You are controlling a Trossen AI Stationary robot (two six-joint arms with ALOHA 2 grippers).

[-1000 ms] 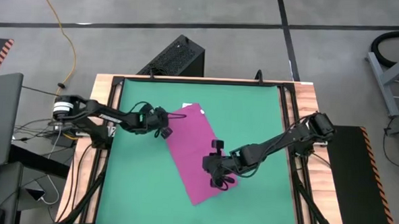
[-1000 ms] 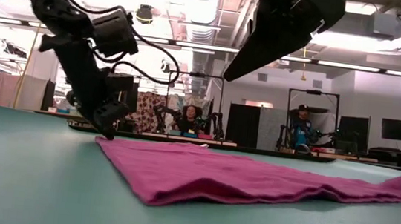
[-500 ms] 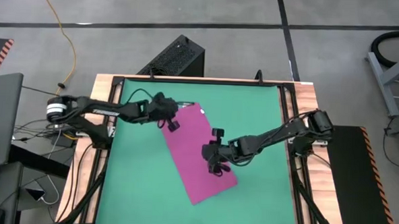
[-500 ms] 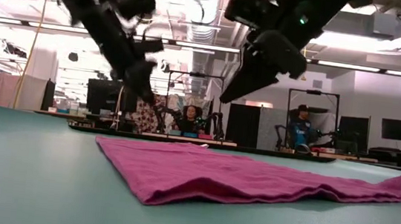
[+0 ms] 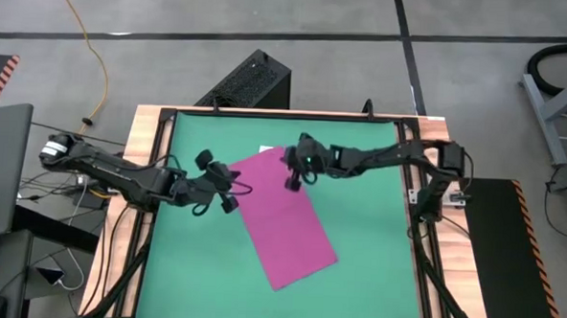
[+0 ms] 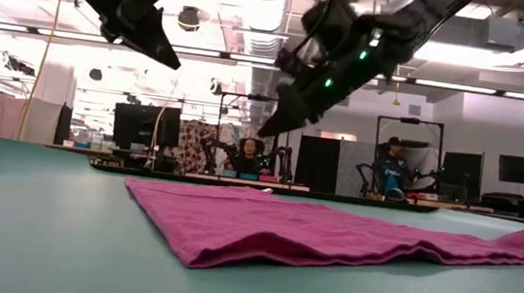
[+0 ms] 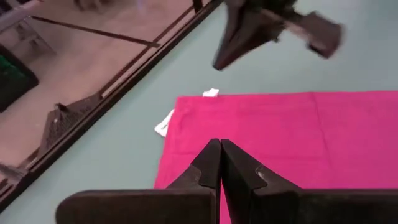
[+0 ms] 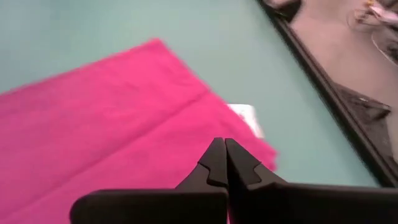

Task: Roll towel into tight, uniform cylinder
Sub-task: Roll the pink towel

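Rolling status: not begun; the flat magenta-pink cloth towel (image 5: 286, 221) lies spread on the green rubbery mat (image 5: 359, 191), under and ahead of both pairs of jaws, no turn of a roll in it.
Right arm change: the dark two-finger right gripper (image 5: 292, 181) has left the towel's near half and now hangs above the far end, by the small white fabric tag (image 8: 244, 117).
Right jaws: clenched on nothing, tips pressed together, cloth below them untouched.
Left arm change: the dark two-finger left gripper (image 5: 232, 203) has drawn back to the towel's long side edge, raised off the mat.
Left jaws: clenched, empty.
Meaning: likely both are lining up at the tag end to start the first fold.
Hard to make out: height of either tip above the cloth; the tag is barely visible from above.
Cut off: the towel's near end in both wrist views.
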